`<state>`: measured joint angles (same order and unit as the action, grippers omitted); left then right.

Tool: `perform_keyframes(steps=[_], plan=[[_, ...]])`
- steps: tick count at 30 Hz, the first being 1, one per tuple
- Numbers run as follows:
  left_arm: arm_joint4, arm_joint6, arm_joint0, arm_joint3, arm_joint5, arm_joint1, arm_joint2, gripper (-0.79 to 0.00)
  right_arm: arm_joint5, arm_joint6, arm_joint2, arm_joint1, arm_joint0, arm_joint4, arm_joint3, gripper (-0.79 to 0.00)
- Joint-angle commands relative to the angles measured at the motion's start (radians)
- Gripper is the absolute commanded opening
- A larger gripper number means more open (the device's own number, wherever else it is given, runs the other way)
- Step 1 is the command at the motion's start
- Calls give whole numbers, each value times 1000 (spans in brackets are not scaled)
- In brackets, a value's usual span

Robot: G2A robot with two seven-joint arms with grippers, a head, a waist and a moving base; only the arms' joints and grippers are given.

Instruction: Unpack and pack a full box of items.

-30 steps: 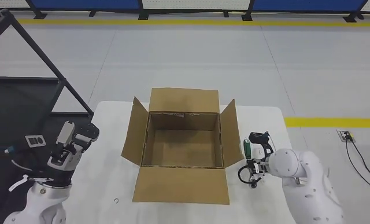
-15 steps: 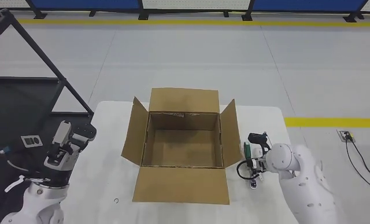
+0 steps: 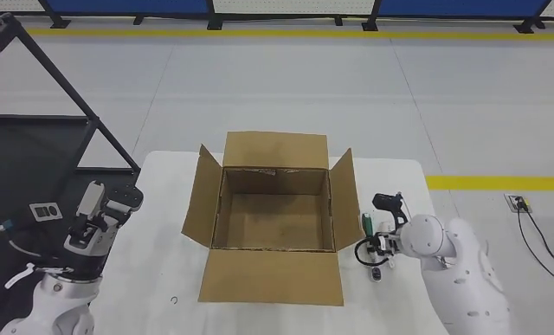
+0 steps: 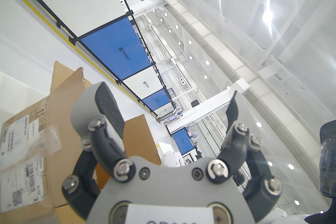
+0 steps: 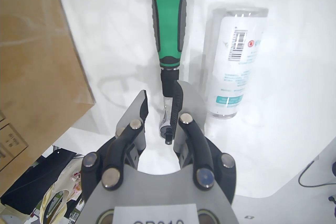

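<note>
The white table (image 3: pixel 156 266) carries an open cardboard box (image 3: pixel 273 218) at its middle, all four flaps folded outward and its brown floor visible from above. The left gripper (image 4: pixel 170 96) sits over the table's left edge, well apart from the box's left flap. It is tilted upward toward the ceiling, and the labelled outer wall of the box shows beside it in the left wrist view. Its jaws are spread wide with nothing between the ribbed pads. On the other side of the box, the right gripper (image 5: pixel 160 93) hangs low over the table just beside the right flap. Its jaws are parted only a little and straddle the metal neck of a green-handled ratchet wrench (image 5: pixel 169 12). One pad sits right against the neck, though I cannot tell if it touches, and a clear gap shows on the other side, so the tool is not clamped. A clear bottle (image 5: pixel 236 59) with a white label lies on its side on the table, just beside the wrench and roughly parallel to it, on the side away from the box. The wrench lies flat on the table between the box flap and the bottle, its handle pointing away from the gripper and its chrome head under the fingers.
</note>
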<state>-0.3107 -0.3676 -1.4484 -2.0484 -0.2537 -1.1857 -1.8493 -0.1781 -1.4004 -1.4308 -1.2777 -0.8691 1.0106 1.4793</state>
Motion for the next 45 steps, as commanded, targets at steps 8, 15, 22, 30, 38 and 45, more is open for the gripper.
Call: perform_keyframes(steps=[8, 15, 22, 30, 38, 45], plan=[[-7, 2, -5, -3, -8, 1, -8, 0, 9, 113, -128, 20, -163, -51, 390, -443], [-36, 37, -16, -3, -27, 0, -50, 0, 75, 181, -98, 23, -151, -119, 350, -511], [-64, 64, -20, 0, -32, 1, -110, 0, 138, 225, -7, 16, -43, -195, 144, -668], [-65, 65, -29, -1, -32, 1, -121, 0, 230, 342, 61, 6, 18, -306, -12, -785], [-57, 63, -32, -8, -27, 0, -117, 0, 289, 381, 114, 2, 61, -361, -100, -785], [-59, 62, -33, -7, -27, 0, -114, 0, 299, 384, 164, -2, 97, -371, -138, -785]])
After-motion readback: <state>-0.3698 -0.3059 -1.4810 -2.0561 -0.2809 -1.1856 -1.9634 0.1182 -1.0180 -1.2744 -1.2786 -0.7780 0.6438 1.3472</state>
